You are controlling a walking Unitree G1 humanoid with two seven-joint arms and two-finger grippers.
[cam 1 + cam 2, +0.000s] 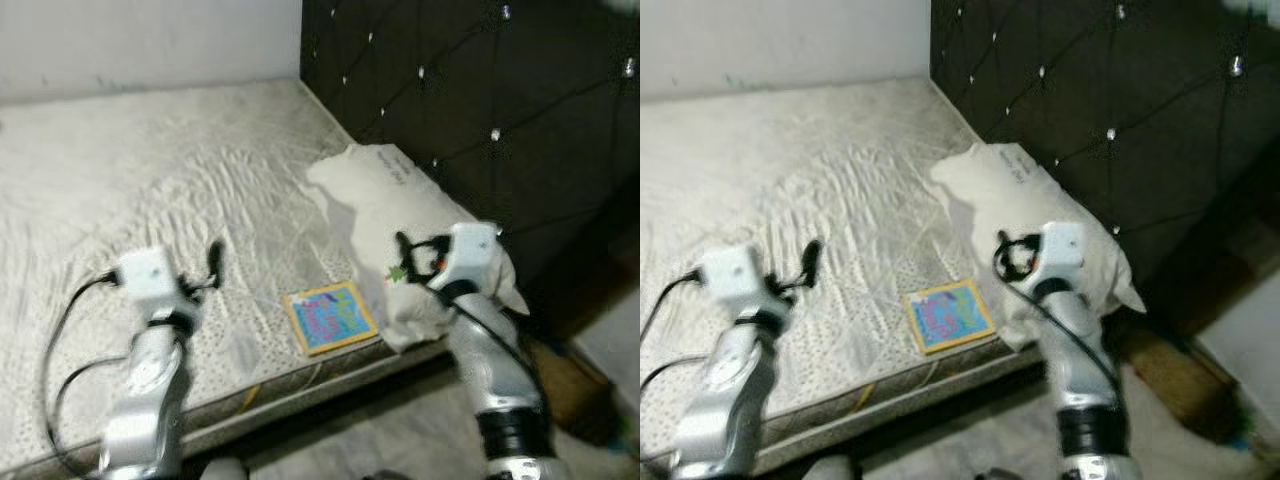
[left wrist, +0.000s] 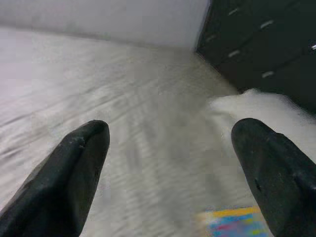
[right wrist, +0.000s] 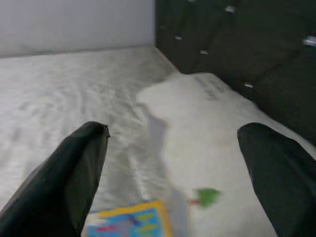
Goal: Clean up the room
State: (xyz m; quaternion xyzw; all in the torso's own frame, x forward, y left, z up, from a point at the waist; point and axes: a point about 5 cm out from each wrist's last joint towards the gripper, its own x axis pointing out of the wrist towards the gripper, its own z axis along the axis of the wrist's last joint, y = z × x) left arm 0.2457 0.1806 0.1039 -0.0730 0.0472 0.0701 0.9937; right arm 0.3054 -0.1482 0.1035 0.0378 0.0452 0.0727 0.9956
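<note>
White pillow [image 1: 385, 205], black studded headboard [image 1: 480, 110], blue yellow-edged book [image 1: 330, 317], seemingly cream sheet [image 1: 150, 170]

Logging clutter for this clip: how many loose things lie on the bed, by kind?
Pillow: 1
Colourful book: 1
Small green item on the pillow's near end: 1
Total: 3

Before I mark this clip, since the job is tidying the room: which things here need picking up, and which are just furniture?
To tidy:
colourful book near the mattress edge
small green item on the pillow

Staying put:
mattress
pillow
dark tufted headboard
</note>
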